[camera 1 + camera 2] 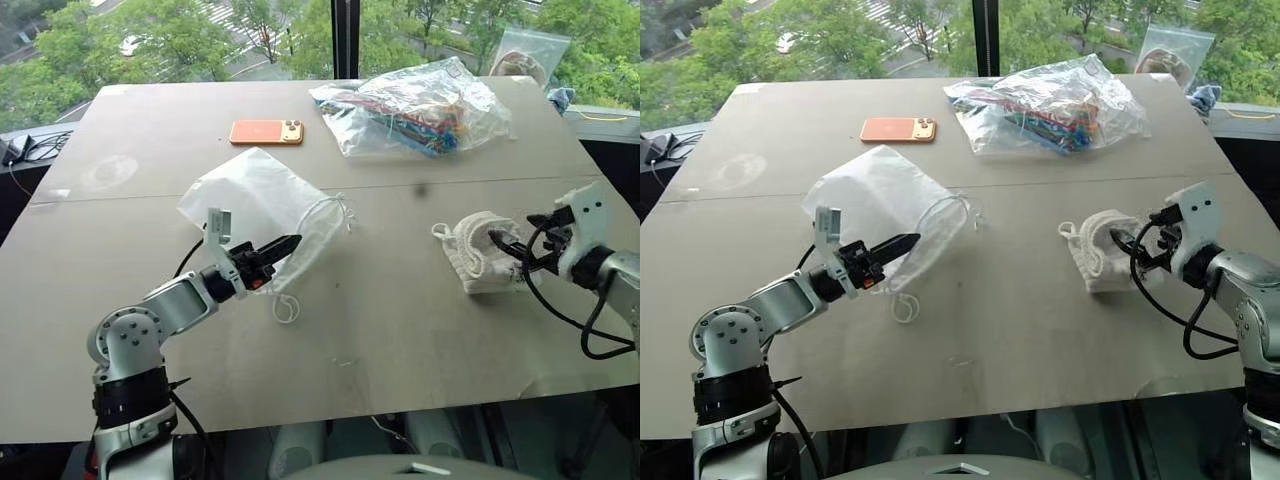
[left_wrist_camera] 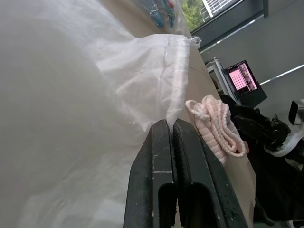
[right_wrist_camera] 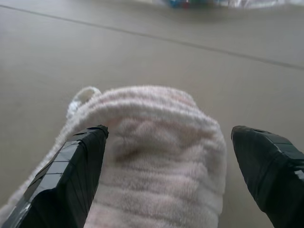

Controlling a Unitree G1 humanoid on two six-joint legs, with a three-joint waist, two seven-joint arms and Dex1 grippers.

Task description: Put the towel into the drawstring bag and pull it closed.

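Observation:
The white drawstring bag (image 1: 262, 200) lies left of the table's middle, its gathered mouth and cords toward the right. My left gripper (image 1: 285, 246) is shut on the bag's near edge, and in the left wrist view the thin fabric (image 2: 142, 80) runs up to the closed fingertips (image 2: 159, 130). A cord loop (image 1: 286, 308) trails on the table beneath it. The cream ribbed towel (image 1: 470, 262) sits bunched on the right. My right gripper (image 3: 169, 130) is open, one finger on each side of the towel (image 3: 156, 156), level with its near end.
An orange phone (image 1: 266, 131) lies at the back of the table (image 1: 400, 330). A clear plastic bag of colourful items (image 1: 410, 105) sits back right, with another plastic bag (image 1: 525, 55) at the far right corner. Bare tabletop separates bag and towel.

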